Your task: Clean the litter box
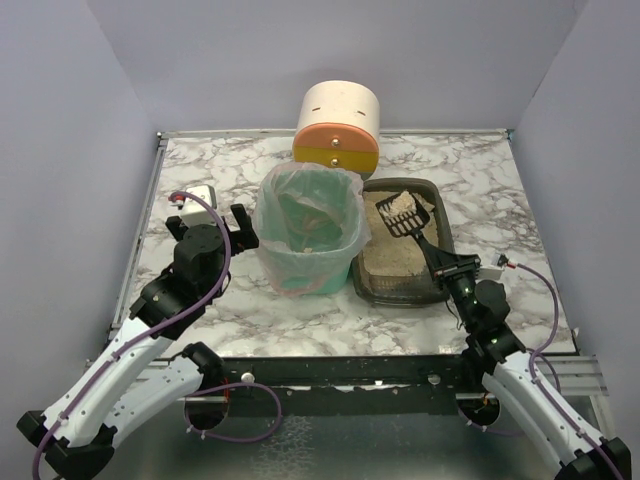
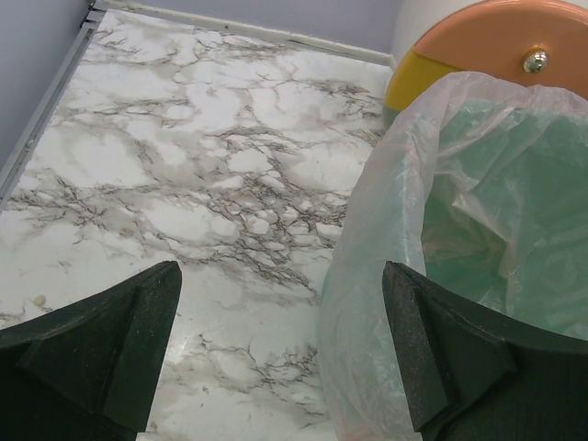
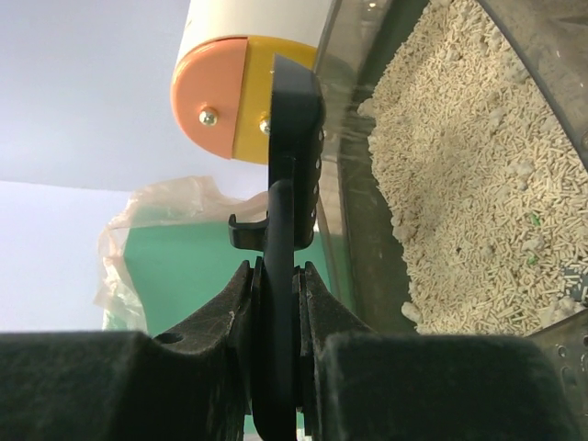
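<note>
The left part of the worktop (image 1: 190, 170) lay bare from its edge to the green bin (image 1: 305, 262). Only the wide-open left hand (image 1: 210, 222) stood in it, its right finger (image 2: 441, 358) close against the bag liner (image 2: 386, 230). The bin stood just beside the litter box (image 1: 440, 215), with no passable gap showing between them. The cylinder (image 1: 338, 120) blocked the room behind both. Over the litter, the scoop (image 1: 403, 213), clamped in the right hand (image 1: 452, 268), filled the middle. A bare strip ran right of the box.

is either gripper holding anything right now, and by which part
The right gripper is shut on the black scoop by its handle. The left gripper is open, holding nothing.
</note>
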